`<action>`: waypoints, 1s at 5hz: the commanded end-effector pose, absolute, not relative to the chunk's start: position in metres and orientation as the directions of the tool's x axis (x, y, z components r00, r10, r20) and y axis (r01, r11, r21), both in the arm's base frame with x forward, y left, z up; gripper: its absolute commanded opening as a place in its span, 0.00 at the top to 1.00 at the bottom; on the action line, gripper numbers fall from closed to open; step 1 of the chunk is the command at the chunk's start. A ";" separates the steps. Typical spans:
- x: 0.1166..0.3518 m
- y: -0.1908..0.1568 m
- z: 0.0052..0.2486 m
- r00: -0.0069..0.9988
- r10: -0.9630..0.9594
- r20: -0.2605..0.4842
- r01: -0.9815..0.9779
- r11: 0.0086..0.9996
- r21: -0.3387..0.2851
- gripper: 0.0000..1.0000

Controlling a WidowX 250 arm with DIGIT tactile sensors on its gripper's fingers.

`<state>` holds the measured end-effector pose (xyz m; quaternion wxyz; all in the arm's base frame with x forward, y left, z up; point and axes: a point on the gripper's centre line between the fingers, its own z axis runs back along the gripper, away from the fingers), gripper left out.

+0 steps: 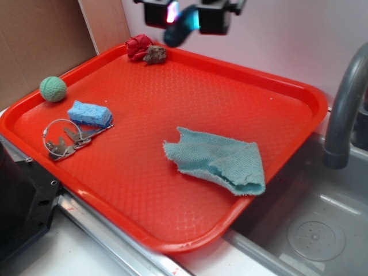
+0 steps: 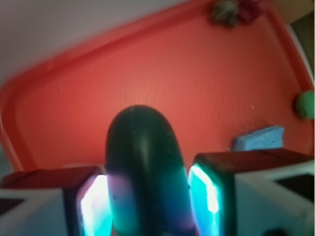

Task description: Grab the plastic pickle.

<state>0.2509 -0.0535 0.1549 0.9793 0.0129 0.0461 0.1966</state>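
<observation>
The hand (image 1: 183,16) is clenched on the small, smooth, very dark green plastic pickle (image 2: 143,172), which sits between its two glowing pads (image 2: 203,194) and pokes out below them, lifted clear above the far edge of the red plastic tray (image 1: 276,167). The grab looks done; all that seems left is keeping it pinched. Below and toward the camera in the exterior view lie a teal cloth (image 1: 221,161), a blue rectangular sponge (image 1: 89,113), a light green knitted ball (image 1: 53,88) and a metal key ring (image 1: 62,141). The hand's upper part is cut off by the frame, and the wrist view is blurred, so the pickle's held end stays hidden.
</observation>
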 end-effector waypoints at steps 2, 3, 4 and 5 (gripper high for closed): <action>0.226 0.011 0.180 0.996 -0.046 0.081 0.039 0.995 0.090 1.00; 0.199 -0.002 0.202 0.989 -0.064 0.137 0.049 0.993 0.112 1.00; 0.193 -0.003 0.212 0.992 0.018 0.129 -0.027 0.997 0.068 1.00; 0.185 -0.004 0.210 0.993 0.099 0.058 -0.102 0.993 0.055 1.00</action>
